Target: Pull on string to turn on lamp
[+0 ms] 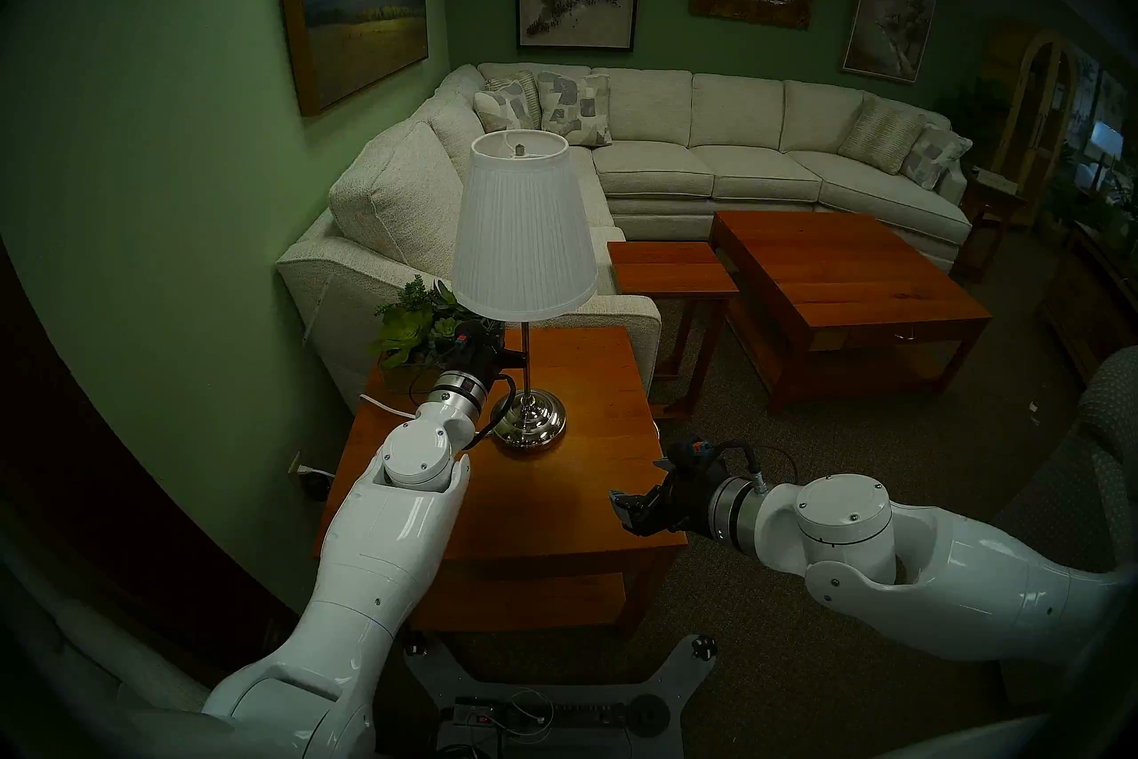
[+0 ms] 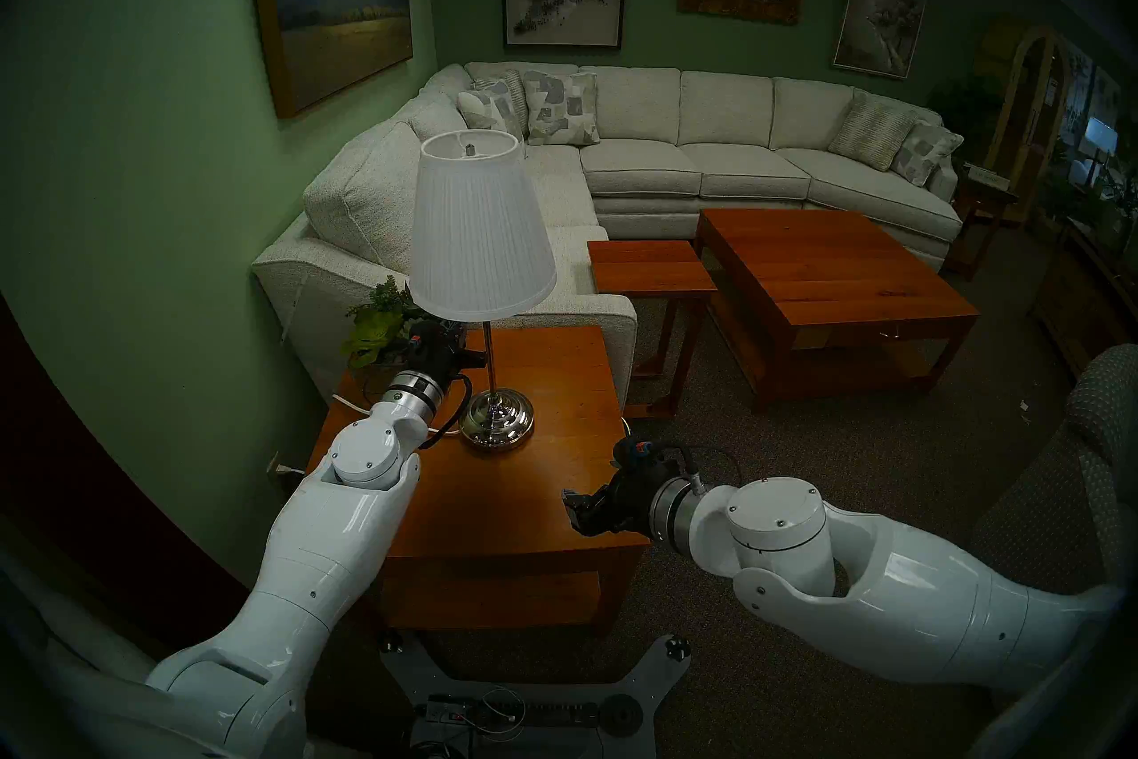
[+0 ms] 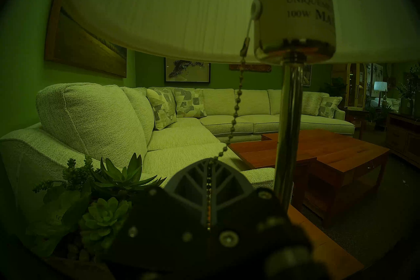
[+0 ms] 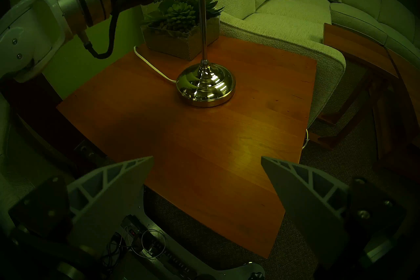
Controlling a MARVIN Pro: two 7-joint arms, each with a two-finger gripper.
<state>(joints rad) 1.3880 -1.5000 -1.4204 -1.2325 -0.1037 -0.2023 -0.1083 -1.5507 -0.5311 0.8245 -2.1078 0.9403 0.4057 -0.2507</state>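
The left hand [image 3: 208,168] is pinching the string [image 3: 236,111] between closed fingers, just left of the pole of the lamp [image 1: 523,246], which is standing unlit on the wooden surface [image 1: 554,493]. The right hand [image 4: 208,166] is hovering open over the surface's near right edge.

lamp [image 3: 293,13] socket label: "caution", "fire", "attention", "unique", "100w max" (partly cut off)

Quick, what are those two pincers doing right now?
Left pincer: closed on the chain under the lamp shade.
Right pincer: open, holding nothing, over the table.
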